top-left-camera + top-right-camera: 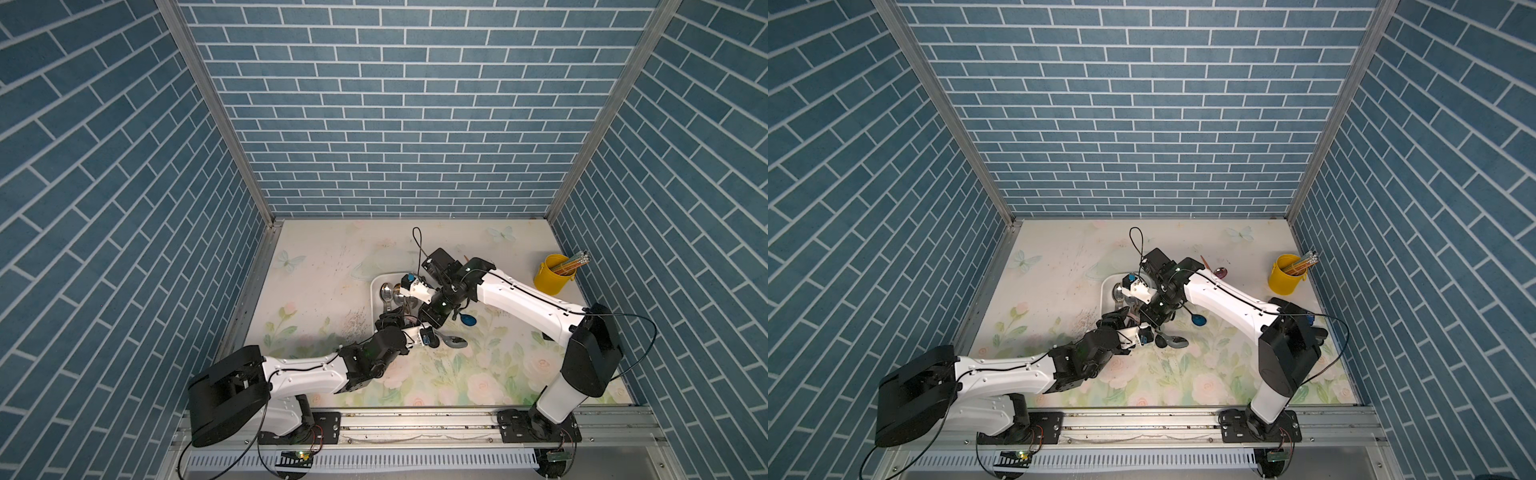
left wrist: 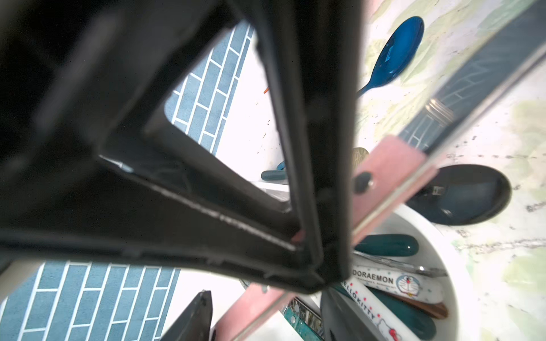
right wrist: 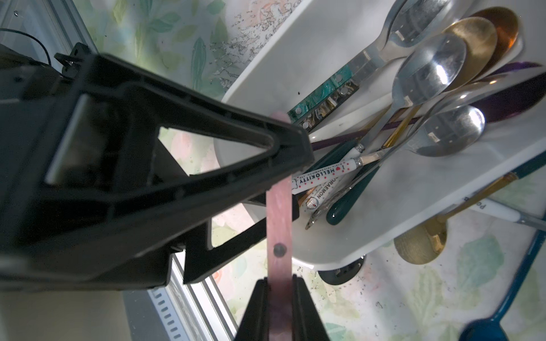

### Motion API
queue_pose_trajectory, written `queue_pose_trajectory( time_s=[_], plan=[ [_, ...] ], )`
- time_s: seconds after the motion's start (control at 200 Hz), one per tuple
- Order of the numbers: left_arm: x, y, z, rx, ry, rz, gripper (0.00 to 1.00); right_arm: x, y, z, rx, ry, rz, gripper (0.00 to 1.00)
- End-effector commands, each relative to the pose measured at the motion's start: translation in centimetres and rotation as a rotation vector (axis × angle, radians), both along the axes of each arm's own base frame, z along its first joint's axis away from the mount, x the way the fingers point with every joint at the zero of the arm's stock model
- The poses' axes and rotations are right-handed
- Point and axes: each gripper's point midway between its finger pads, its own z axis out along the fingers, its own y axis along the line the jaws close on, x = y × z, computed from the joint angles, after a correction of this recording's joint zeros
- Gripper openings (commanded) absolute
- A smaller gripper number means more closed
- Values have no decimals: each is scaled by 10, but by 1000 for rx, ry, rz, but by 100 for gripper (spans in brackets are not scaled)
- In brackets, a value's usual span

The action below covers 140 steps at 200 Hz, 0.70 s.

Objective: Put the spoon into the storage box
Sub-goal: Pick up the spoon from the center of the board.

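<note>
Several spoons (image 3: 428,73) already lie heaped in the white tray (image 3: 266,56), so much of the sorting looks done. One more, the pink-handled spoon (image 3: 279,218), hangs above the tray's six o'clock end as a top view shows it, not yet inside. The right claw (image 3: 279,298) is clenched on its handle. The left claw (image 2: 260,290) straddles the same handle with its jaws spread, gripping nothing that I can make out. What is left is to lower it in and let go. At least two others wait on the table, a blue spoon (image 1: 465,320) at the tray's four o'clock and a dark spoon (image 1: 455,341) at five o'clock.
</note>
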Motion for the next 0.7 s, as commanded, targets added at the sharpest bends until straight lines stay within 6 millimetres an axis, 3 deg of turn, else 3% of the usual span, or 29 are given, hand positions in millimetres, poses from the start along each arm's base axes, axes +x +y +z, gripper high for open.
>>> queue_pose_trajectory(
  time_s=[0.0,0.19,0.39,0.55,0.63,0.695],
  plan=[
    [-4,-4,-5,137,-67,-86,60,-18,16,13,46,25,83,3],
    [-11,-2,8,111,-135,-109,53,-34,19,17,78,71,143,3],
    [-20,9,20,106,-219,-147,61,-56,19,12,72,137,190,3],
    [-27,12,15,127,-211,-183,62,-66,25,14,76,146,220,3],
    [-28,12,13,135,-202,-193,57,-69,27,15,72,144,230,3],
    [-30,11,11,138,-193,-202,46,-68,27,14,69,137,232,3]
  ],
)
